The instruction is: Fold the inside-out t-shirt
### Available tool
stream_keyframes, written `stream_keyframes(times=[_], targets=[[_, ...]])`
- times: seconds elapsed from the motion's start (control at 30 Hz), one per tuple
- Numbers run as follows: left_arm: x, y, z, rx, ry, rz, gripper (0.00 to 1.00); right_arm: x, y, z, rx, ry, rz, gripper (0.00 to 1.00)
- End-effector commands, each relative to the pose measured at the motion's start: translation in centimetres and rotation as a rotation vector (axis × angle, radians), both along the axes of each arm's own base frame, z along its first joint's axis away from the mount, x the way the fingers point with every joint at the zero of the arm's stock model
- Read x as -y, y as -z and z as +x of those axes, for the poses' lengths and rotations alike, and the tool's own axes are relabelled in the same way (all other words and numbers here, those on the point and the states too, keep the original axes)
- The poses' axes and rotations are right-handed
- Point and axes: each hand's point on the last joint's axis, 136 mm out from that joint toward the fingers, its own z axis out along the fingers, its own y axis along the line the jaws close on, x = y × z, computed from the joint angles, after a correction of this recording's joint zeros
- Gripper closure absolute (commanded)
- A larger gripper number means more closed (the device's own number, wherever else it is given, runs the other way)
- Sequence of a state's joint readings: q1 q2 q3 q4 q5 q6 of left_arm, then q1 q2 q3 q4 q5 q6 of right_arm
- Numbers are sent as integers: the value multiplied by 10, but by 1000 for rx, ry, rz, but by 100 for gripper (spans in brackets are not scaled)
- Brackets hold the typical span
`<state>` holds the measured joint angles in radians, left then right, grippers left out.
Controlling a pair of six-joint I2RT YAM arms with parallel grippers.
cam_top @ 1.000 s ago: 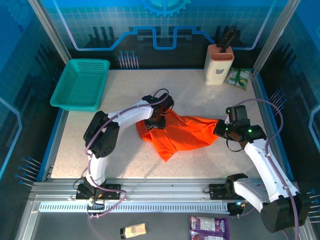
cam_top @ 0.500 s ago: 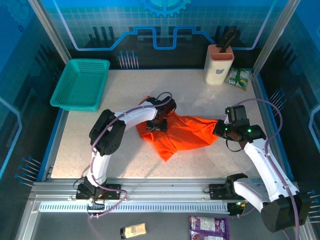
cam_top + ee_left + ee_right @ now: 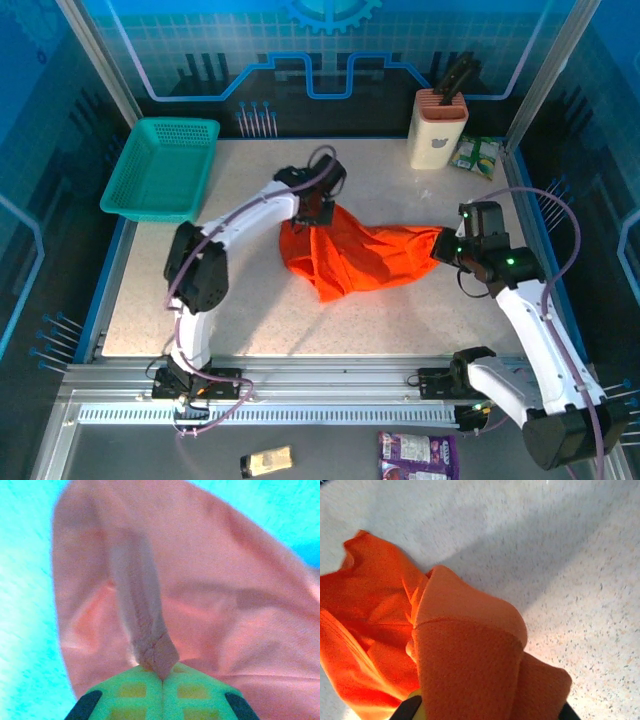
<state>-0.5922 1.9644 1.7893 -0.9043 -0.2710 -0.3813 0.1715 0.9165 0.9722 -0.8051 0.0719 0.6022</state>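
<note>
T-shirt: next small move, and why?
Likely open the left gripper and let its end go: the left tool and the right tool each pinch an end of the t-shirt, which is bunched between them, not spread flat.

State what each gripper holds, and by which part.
Both hold the t-shirt: left gripper pinches a fold at its left end, right gripper its right end.

The top camera looks down from high above and behind the near edge of the worktop (image 3: 250, 320) and takes in all of it up to the far edge. Each wrist camera sits very close to the t-shirt (image 3: 370, 260), which is the part all three views share.
</note>
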Motion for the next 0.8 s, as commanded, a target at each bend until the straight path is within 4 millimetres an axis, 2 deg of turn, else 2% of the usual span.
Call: stream_keyframes(times=[0.0,0.07,0.1,0.13,0.17,0.23,0.27,0.33,0.4,0.43,0.5,0.57,0.67,0.77], targets=[[-17,-88,8,161,44,-105,100,5,-24,-6,53,9,-29,100],[-29,-93,0,149,36,-127,100,8,-22,-11,42,14,-42,100],[-38,-90,-6,131,19,-138,100,10,-17,-14,28,16,-52,100],[-47,-79,-15,100,2,-142,100,12,-10,-18,10,19,-64,100],[-56,-67,-23,74,-18,-145,100,13,-3,-21,-7,22,-72,100],[-79,-31,-45,8,-84,-146,99,14,19,-30,-57,30,-69,100],[-89,-13,-54,-26,-116,-146,97,12,28,-33,-77,28,-55,100],[-109,28,-75,-105,-184,-137,90,6,57,-42,-147,19,-17,100],[-120,53,-90,-156,-220,-130,86,1,73,-48,-187,13,9,100],[-124,59,-96,-165,-232,-121,84,1,76,-50,-198,12,11,97],[-130,58,-102,-150,-251,-115,81,3,75,-51,-201,12,-4,82],[-134,48,-103,-118,-267,-128,74,6,68,-51,-186,12,-29,71],[-126,37,-101,-111,-266,-189,71,10,54,-47,-158,6,-64,65],[-105,35,-98,-141,-249,-295,68,7,43,-41,-141,-33,-87,62]])
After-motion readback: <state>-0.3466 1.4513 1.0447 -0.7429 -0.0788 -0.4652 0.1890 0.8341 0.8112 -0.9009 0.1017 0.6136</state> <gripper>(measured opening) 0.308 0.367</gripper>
